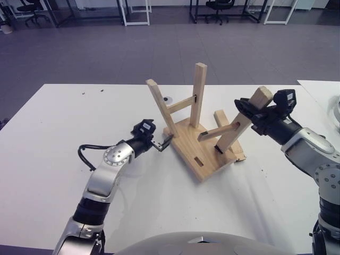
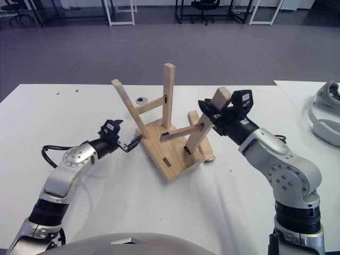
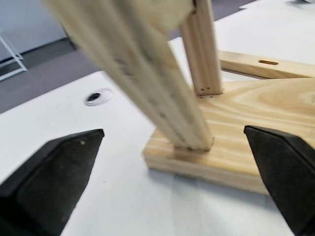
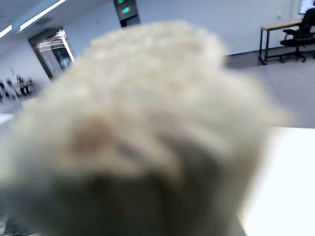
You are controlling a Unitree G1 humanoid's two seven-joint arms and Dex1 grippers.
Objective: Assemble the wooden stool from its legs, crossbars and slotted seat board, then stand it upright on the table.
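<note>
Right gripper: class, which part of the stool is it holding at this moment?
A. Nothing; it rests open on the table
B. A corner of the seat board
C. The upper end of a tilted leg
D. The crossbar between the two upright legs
C: the right gripper is closed around the upper end of the tilted leg, whose lower end meets the seat board.
</note>
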